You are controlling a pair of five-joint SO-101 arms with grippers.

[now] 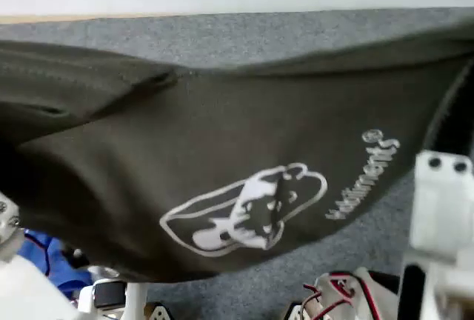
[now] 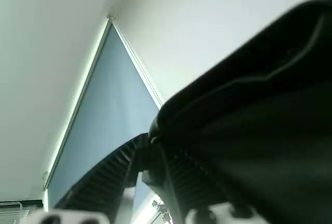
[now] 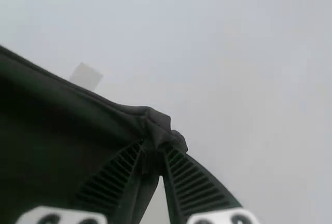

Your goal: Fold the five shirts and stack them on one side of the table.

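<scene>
A dark olive-grey shirt [image 1: 222, 135] hangs lifted off the table and stretched wide across the high view, its cloth taut and nearly flat. A white print [image 1: 248, 209] faces the camera: an outlined cartoon figure with a line of lettering beside it, both slanting upward to the right. The left gripper [image 2: 150, 146] pinches one bunched edge of the shirt, and the right gripper [image 3: 155, 154] pinches another.

The dark shirt [image 1: 222, 135] bears a white logo [image 1: 248, 209] and a slanted white word [image 1: 366, 172], too blurred to read.
</scene>
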